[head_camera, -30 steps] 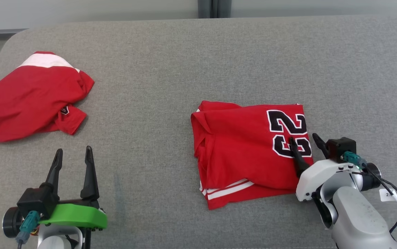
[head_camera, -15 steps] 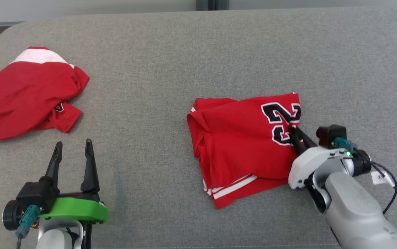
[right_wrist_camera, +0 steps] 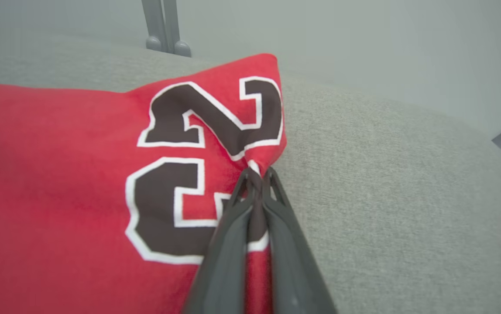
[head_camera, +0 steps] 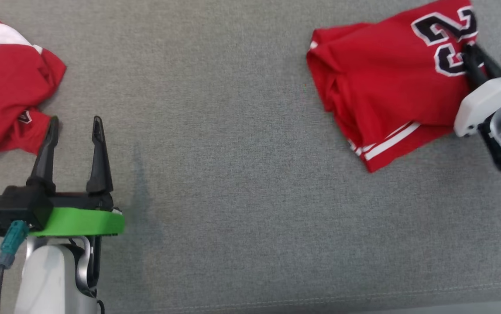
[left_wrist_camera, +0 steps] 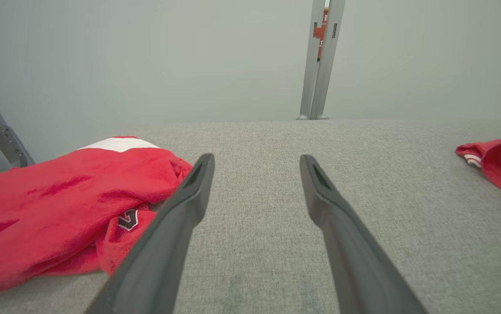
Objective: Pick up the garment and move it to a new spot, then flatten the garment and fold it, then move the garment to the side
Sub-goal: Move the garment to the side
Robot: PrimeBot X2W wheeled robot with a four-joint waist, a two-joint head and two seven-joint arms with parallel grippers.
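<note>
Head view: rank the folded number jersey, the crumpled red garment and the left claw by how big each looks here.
1. folded number jersey: largest, though cut by the top edge.
2. and 3. crumpled red garment, cut off at the left edge, and left claw, nearer the camera: they look alike in size, so their order is unsure.

This looks like a robotics test lab, not anyone's home. The wide bench (head_camera: 250, 174) is wrapped in plain grey cloth. Across the top of the left wrist view stand blank pale panels (left_wrist_camera: 145, 56) joined by a grey metal post (left_wrist_camera: 320, 65), with a slanted strut (left_wrist_camera: 6, 135) at far left. At the head view's lower left, a robot arm (head_camera: 49, 279) carries a green bracket (head_camera: 80, 221) and a teal plug (head_camera: 10, 242). A crumpled shirt (left_wrist_camera: 58, 196) and a folded shirt (right_wrist_camera: 58, 174) lie on the cloth like practice pieces.
</note>
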